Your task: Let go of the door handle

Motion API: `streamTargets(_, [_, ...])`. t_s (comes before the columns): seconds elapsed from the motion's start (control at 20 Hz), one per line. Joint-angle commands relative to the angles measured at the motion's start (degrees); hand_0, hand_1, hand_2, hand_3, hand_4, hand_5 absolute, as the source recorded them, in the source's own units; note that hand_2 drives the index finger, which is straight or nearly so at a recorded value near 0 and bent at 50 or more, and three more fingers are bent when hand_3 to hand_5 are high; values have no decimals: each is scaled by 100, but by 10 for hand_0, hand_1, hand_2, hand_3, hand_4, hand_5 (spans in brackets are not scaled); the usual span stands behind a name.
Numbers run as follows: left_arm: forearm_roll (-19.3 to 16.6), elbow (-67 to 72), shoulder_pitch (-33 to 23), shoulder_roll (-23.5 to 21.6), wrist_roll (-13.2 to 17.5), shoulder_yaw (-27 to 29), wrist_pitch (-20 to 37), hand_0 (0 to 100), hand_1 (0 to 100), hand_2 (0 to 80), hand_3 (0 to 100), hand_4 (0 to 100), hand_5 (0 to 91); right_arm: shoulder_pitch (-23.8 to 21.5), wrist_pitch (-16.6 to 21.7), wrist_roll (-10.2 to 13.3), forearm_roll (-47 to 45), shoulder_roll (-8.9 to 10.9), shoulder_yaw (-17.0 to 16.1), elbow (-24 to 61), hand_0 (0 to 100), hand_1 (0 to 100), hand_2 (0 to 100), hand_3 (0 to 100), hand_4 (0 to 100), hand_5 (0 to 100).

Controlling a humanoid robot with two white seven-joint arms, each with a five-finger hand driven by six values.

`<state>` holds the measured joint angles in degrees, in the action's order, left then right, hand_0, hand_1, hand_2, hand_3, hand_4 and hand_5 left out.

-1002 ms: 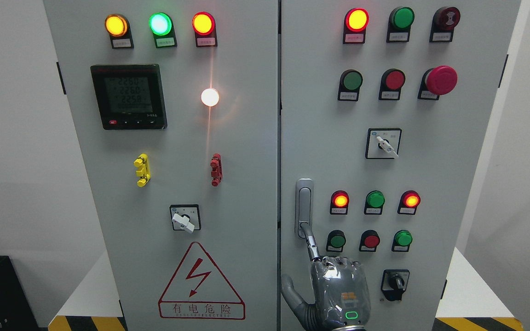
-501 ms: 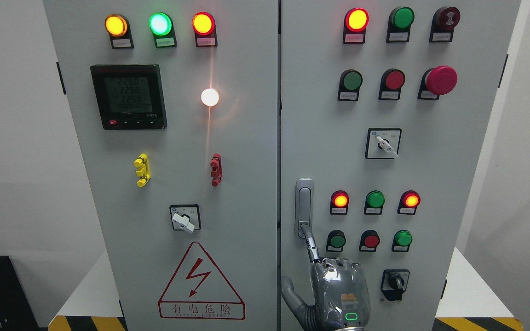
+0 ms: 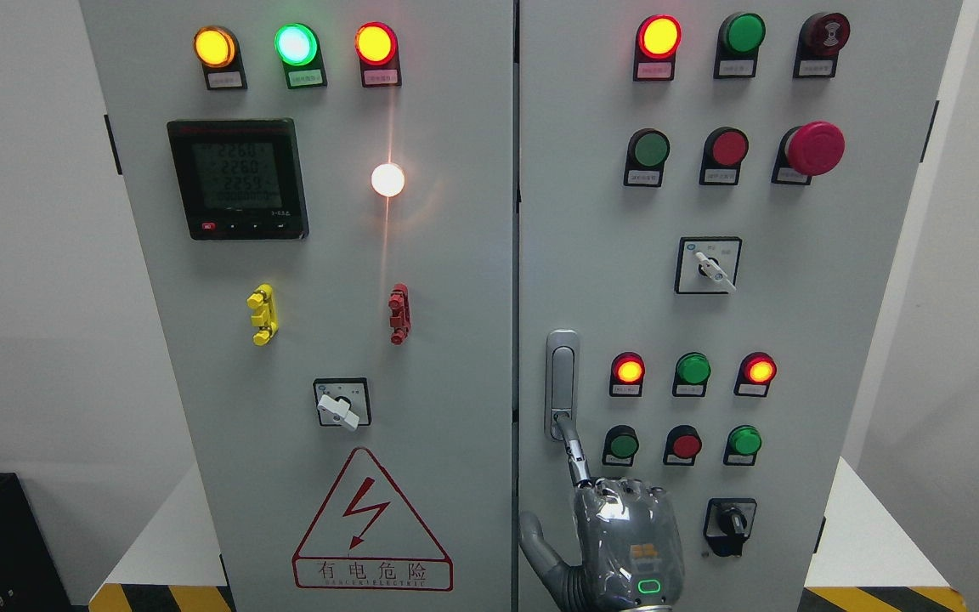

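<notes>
The right hand (image 3: pixel 621 544) comes up from the bottom edge, right of the middle, in front of the right-hand door of a grey control cabinet (image 3: pixel 455 255). Its index finger is stretched upward and leftward, the tip resting on the lower end of the door handle (image 3: pixel 561 384), a slim silver upright lever set at the left edge of the right door, just beside the seam between the two doors. The other fingers are folded toward the palm and the thumb sticks out to the left; nothing is clasped, so the hand holds nothing and only one fingertip touches the handle. The left hand is not in view.

The handle lies flush in its recess and the door looks closed, with no gap showing at the seam. To its right sit a row of lit indicator lamps (image 3: pixel 693 370) and a row of push buttons (image 3: pixel 685 444), close to the knuckles.

By my reading, the step in hand is the release itself: the handle remains to be flipped out. The next move calls for pulling the handle's lower end outward with the fingertip to flip it open, keeping clear of the nearby buttons and the black rotary switch (image 3: pixel 729 525) to the right of the palm, so nothing is pressed by accident.
</notes>
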<state>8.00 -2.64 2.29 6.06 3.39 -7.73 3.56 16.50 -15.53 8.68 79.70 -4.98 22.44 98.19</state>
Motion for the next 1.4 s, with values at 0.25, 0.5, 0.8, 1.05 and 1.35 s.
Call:
streamTargets(0.25, [0, 0, 0, 0, 4, 0, 4, 120, 556, 0, 0, 0, 0, -85, -3, 2, -8, 32, 6, -11, 393, 353, 14, 1000, 1000, 1000])
streamTargets(0.5, [0, 0, 0, 0, 4, 0, 4, 120, 556, 0, 0, 0, 0, -85, -3, 2, -7, 32, 15, -11, 394, 353, 16, 1000, 1000, 1000])
streamTargets(0.8, [0, 0, 0, 0, 4, 0, 4, 120, 556, 0, 0, 0, 0, -85, -3, 2, 1, 32, 23, -11, 394, 353, 19, 1000, 1000, 1000])
streamTargets(1.05, [0, 0, 0, 0, 4, 0, 4, 120, 556, 0, 0, 0, 0, -85, -3, 2, 1, 23, 23, -11, 394, 353, 21, 1000, 1000, 1000])
streamTargets(1.35, [0, 0, 0, 0, 4, 0, 4, 120, 556, 0, 0, 0, 0, -85, -3, 2, -8, 23, 23, 7, 394, 353, 22, 1000, 1000, 1000])
